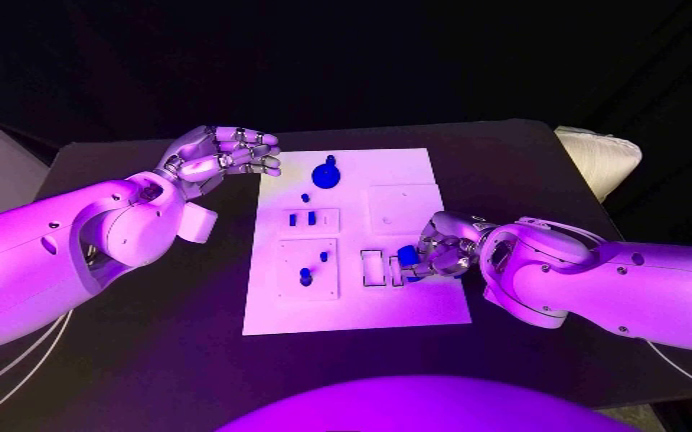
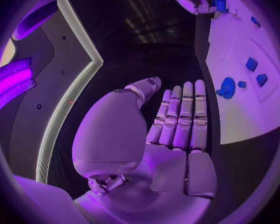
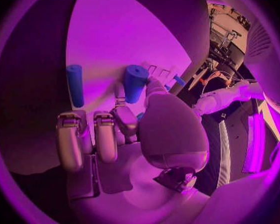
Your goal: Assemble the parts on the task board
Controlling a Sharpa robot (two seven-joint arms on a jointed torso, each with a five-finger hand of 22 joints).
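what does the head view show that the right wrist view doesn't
Head view alone: the whole task board on the black table, the left hand open off the board's far left corner, and a round blue part near the board's far edge.
Right wrist view alone: close up, a blue cylinder pinched at the fingertips, with a second blue cylinder standing beside it on the board.
Both: the right hand over the board's right side, holding a blue part.
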